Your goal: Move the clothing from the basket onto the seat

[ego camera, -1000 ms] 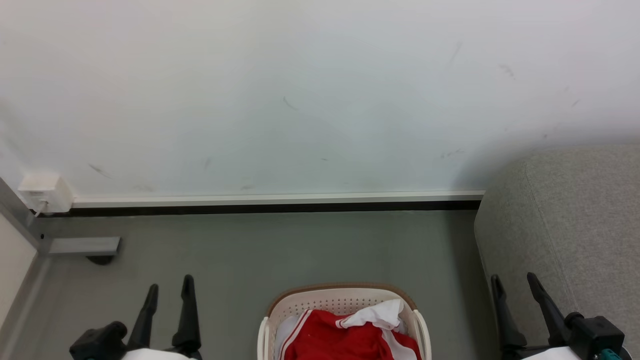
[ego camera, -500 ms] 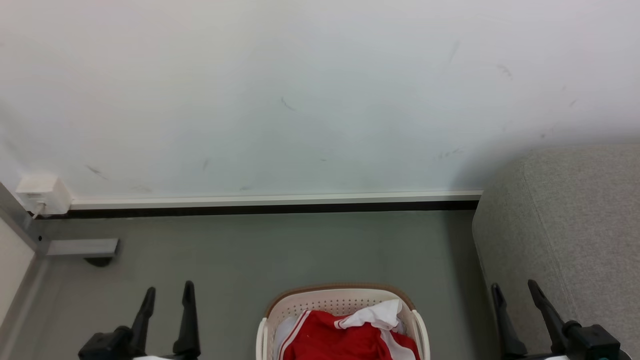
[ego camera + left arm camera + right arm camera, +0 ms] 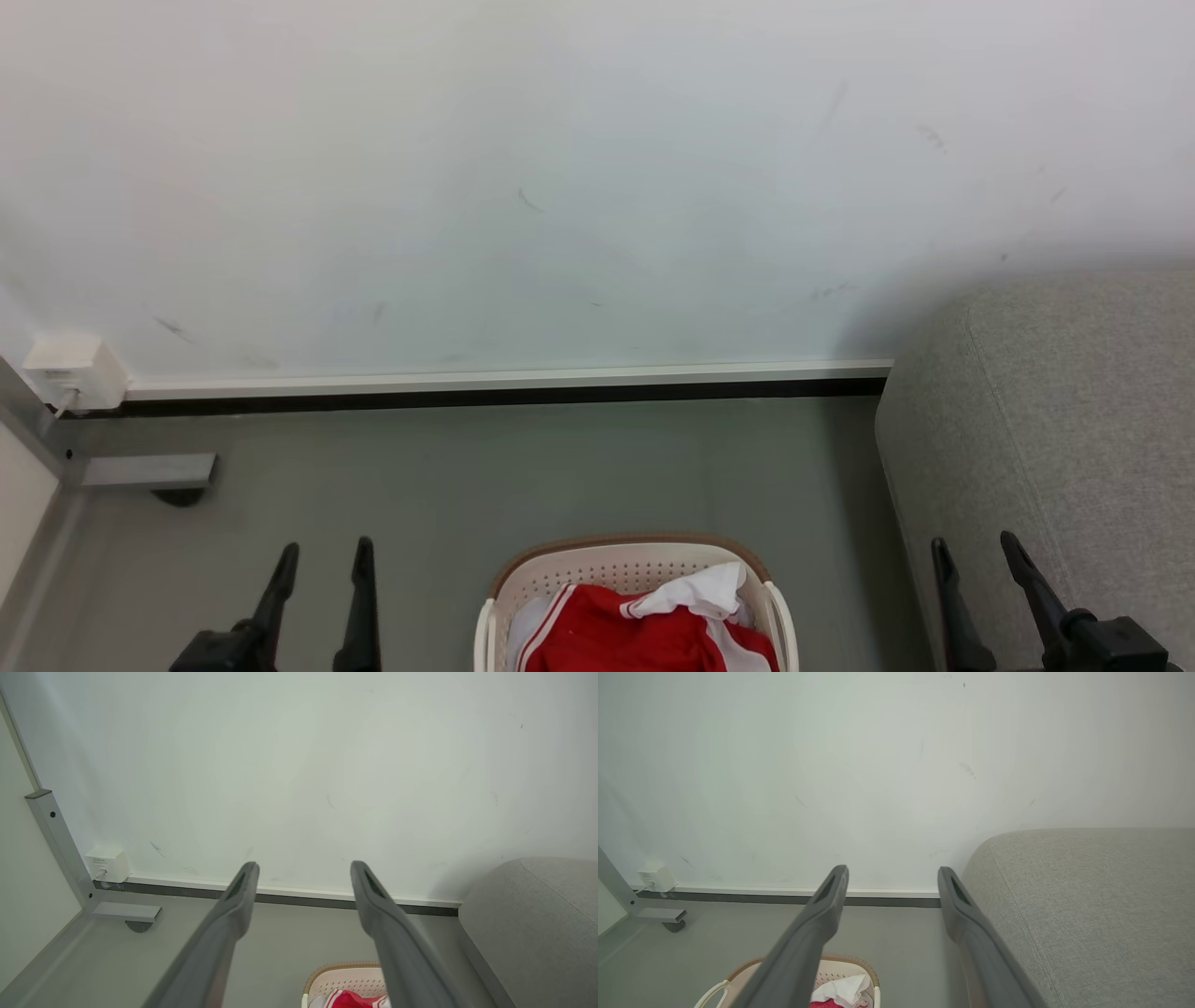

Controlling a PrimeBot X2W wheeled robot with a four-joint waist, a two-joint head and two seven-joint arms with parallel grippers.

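The cream-white basket (image 3: pixel 644 567) with a brown rim stands on the grey floor at the bottom middle of the head view. Red clothing (image 3: pixel 611 635) with white stripes and a white cloth piece (image 3: pixel 700 590) fills it. The grey seat (image 3: pixel 1074 420) rises at the right. My left gripper (image 3: pixel 325 553) hangs open to the left of the basket, nothing between its fingers. My right gripper (image 3: pixel 976 549) is open beside the seat's front corner, right of the basket. The left wrist view has the basket at the lower right; in the right wrist view the basket is at the lower left, with the seat (image 3: pixel 1087 896) alongside.
A white wall (image 3: pixel 560 187) with a dark skirting strip (image 3: pixel 504 394) closes the space behind the basket. At the left stand a grey metal frame foot (image 3: pixel 145 471) and a white socket box (image 3: pixel 73 371). Grey floor (image 3: pixel 523 476) lies between basket and wall.
The picture has shifted slightly as the camera moved. Both grippers sit lower in the head view than a second ago, still open. The basket and clothing are unmoved.
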